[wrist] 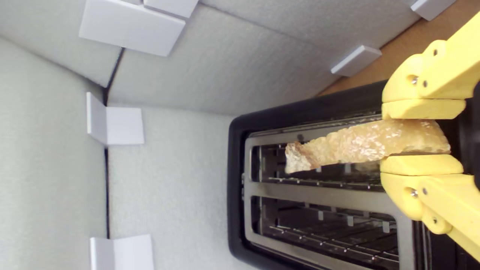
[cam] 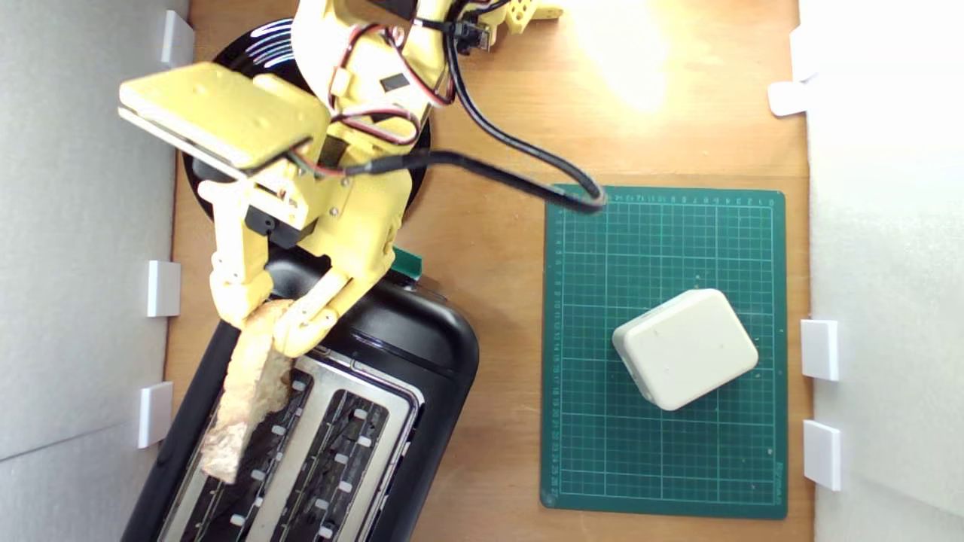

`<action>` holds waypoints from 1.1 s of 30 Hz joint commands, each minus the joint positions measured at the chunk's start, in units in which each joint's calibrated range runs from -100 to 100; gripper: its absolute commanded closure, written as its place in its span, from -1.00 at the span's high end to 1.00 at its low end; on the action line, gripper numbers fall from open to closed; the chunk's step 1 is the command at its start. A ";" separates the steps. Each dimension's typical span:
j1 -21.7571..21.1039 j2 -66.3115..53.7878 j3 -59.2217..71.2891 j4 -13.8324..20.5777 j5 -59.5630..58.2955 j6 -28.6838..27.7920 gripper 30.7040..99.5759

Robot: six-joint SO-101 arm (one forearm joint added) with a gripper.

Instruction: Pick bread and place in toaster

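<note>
since the bread in the exterior view hangs over the toaster and roughly along the slot nearer that view's left, the step in hand looks like the lowering, and doing it well should mean keeping the slice edge-on and lined up with the slot's length so its far tip does not catch the silver top plate. the gripper pinches the bread's near end, its yellow fingers closed on the crust. the cream block lies well apart on the green mat.

in the wrist view, the gripper clamps the slice between both fingers, open only as wide as the bread is thick. the slice reaches out over one slot of the toaster, not yet down inside, and seems slightly skewed; i would straighten it before letting go.
</note>
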 commanded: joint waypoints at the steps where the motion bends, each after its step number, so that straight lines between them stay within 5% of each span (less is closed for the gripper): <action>1: 0.30 -0.59 -3.53 0.46 -2.16 0.21 -0.28; 28: -1.47 5.15 -3.44 -0.26 -2.16 0.73 -0.24; 33: -1.07 5.32 -3.53 -0.53 -2.16 1.36 0.05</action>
